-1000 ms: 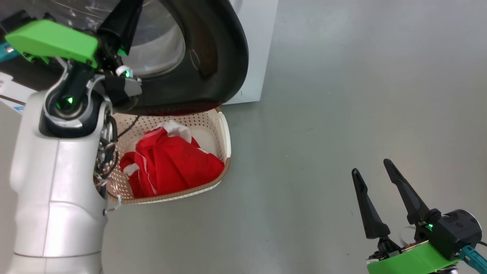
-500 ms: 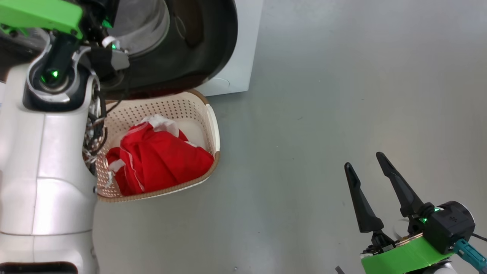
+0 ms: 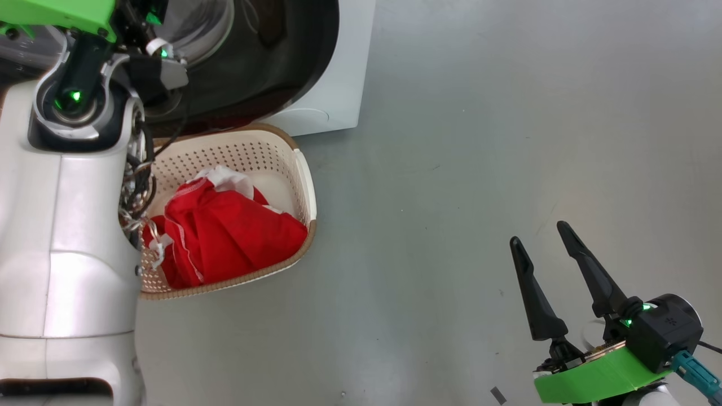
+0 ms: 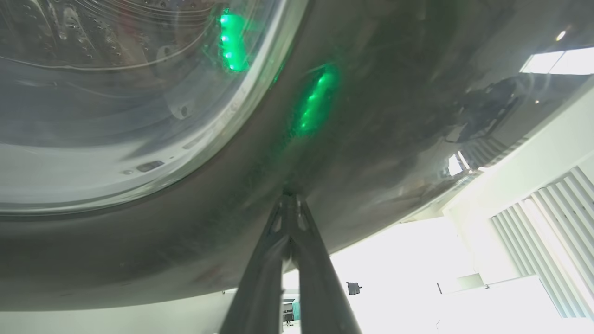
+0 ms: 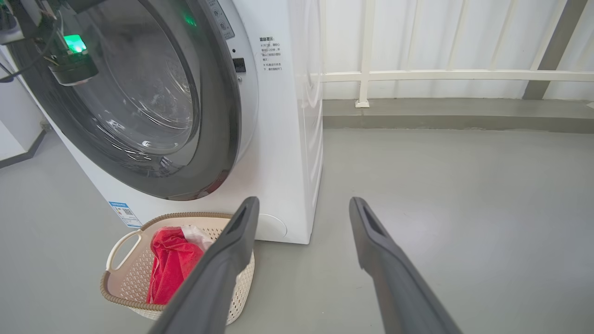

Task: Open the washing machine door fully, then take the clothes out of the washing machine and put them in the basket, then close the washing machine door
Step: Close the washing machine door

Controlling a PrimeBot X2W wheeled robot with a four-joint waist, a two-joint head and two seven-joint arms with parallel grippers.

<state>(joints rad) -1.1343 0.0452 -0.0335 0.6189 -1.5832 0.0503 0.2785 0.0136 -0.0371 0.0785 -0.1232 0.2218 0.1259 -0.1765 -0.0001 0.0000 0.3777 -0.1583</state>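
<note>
1. Washing machine door [image 3: 271,84]: at 11 o'clock in the head view, glossy black rim close against the white washing machine [image 3: 333,96]. Apparently not yet latched, the remaining gap hard to judge from the right wrist view.
2. Left jaws: closed on nothing, fingertips [image 4: 278,236] pressed together and touching the rim at 4 o'clock of the glass window [image 4: 116,102].
3. Right jaws: spread wide, empty, at 5 o'clock in the head view, well apart from the machine, over bare floor [image 3: 479,141].
4. Clothes [image 3: 225,237]: red bundle lying inside the basket [image 3: 307,186], at 9 o'clock in the head view, on the floor just beside the machine's base.
5. Step in hand, by judgement: the closing push, last part of the task.
6. Method: tips on the rim, never on the glass dome. Press square to the surface to prevent sliding on the gloss. Follow the door's arc rather than a straight line. Ease off only once the door is seated flush.
7. Caution: left forearm [image 3: 67,254] beside the basket, so avoid nudging it.
</note>
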